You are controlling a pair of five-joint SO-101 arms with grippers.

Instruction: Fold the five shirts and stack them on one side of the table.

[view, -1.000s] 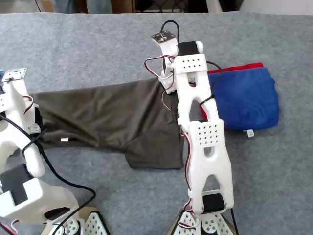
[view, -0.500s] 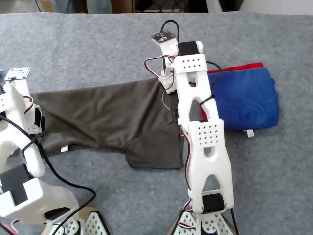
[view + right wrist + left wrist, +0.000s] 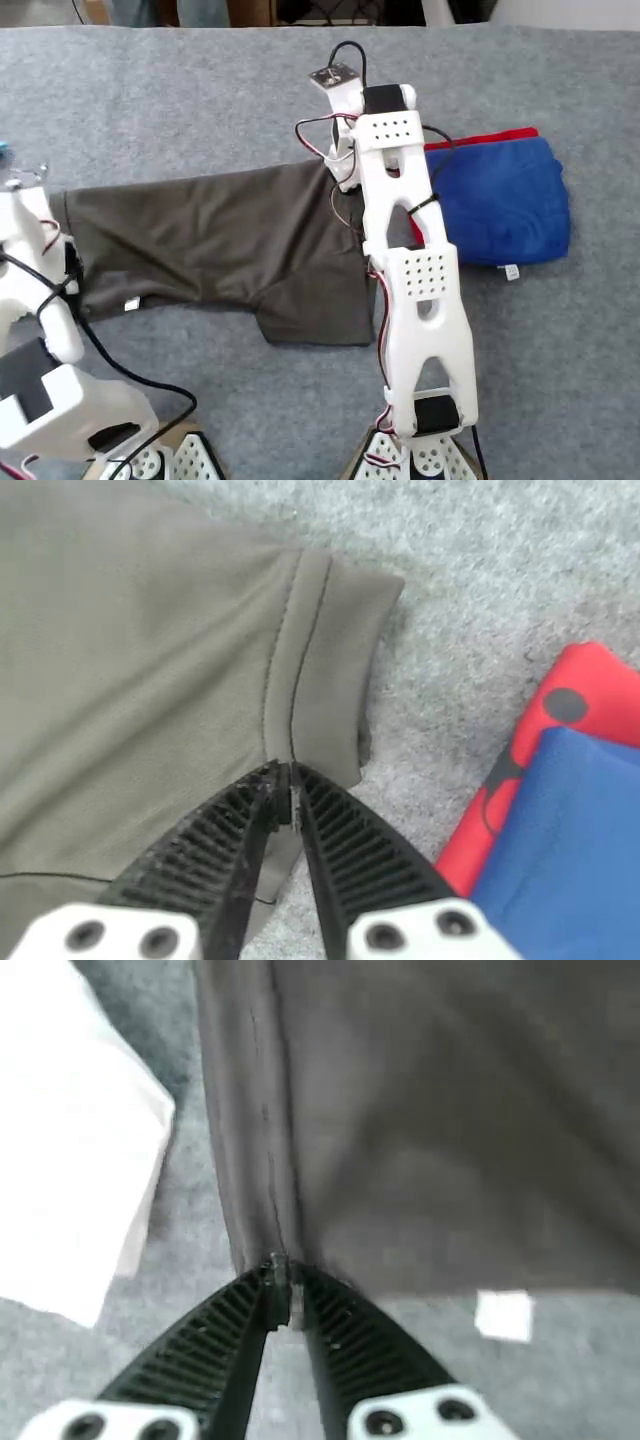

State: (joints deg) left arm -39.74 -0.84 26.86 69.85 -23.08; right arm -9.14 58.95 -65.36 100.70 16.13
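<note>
Evidently the left arm has drawn back toward the counter's (image 3: 200, 90) left edge over the last second, but the dark shirt's (image 3: 220, 240) end has not moved left with it. That end's near side now lies closer to the near edge, and the cloth between the two arms looks flatter and tauter than before. The small white label (image 3: 130, 303) has also slid a little toward the near edge. The right arm has not shifted at all.

The left gripper (image 3: 283, 1290) has its fingers closed together on a stitched seam at the shirt's left end. The right gripper (image 3: 288, 785) has its fingers pinched on a stitched band at the opposite end, just beside the red shirt (image 3: 490, 137) and the blue shirt (image 3: 500, 205). Those two lie folded in a stack near the right edge, the blue one on top.

I judge this to be the stretching-out step before a fold: the garment is being pulled straight so that it can be doubled over cleanly. The folding itself is not yet done for this shirt.

The dark shirt lies across the middle of the counter, with its long axis running from the left edge toward the stack, roughly along the near edge. A sleeve flap sticks out toward the near edge at the right-hand part. So the shoulder end probably points toward the stack and the bottom hem toward the left edge, though I cannot tell for sure.
</note>
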